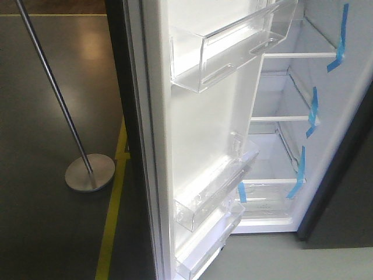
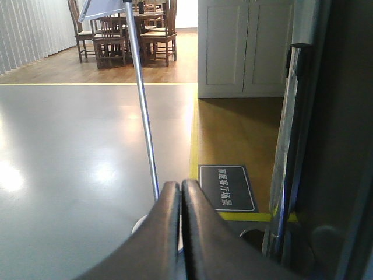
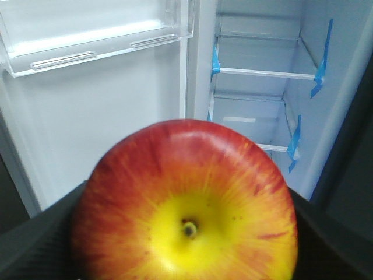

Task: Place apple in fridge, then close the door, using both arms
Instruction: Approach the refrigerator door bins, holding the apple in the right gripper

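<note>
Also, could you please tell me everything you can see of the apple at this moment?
The apple is round and glossy, red with streaks fading into a yellow patch around its stem dimple, which faces the right wrist camera; a short stub of stem shows. It looks whole and unbruised. It sits clamped between the dark fingers of the right tool, touching nothing else visible, held before the open fridge, not yet inside.
</note>
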Controlling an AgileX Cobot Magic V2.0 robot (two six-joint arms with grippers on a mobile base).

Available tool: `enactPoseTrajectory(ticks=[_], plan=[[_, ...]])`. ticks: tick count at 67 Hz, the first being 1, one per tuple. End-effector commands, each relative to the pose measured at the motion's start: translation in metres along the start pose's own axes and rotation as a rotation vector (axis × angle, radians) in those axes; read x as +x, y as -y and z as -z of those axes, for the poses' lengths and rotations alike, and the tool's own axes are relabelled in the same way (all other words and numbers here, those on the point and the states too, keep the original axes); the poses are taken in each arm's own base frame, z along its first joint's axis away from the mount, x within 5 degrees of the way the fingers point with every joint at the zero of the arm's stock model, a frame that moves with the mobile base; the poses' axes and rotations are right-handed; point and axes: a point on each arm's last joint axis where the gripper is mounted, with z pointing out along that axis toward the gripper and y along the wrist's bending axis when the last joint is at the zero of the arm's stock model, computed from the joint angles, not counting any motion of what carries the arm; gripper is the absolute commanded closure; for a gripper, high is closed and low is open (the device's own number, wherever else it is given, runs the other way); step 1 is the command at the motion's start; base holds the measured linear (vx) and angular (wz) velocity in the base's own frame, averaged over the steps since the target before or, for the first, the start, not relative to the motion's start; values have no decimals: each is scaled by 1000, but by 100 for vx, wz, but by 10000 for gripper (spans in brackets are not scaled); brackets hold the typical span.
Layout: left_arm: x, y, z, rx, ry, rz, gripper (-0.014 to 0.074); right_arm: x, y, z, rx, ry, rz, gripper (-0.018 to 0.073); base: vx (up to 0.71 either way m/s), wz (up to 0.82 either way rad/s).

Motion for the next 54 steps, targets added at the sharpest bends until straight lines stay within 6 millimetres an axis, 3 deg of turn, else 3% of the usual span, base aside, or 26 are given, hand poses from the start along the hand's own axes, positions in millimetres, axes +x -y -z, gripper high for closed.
enactPoseTrajectory(ticks=[1,54], plan=[[-2,2,0,23,65,5,604,-14,1,2,11,95,9,410,7,0],[-2,2,0,23,65,5,604,-14,1,2,11,95,9,410,7,-1]])
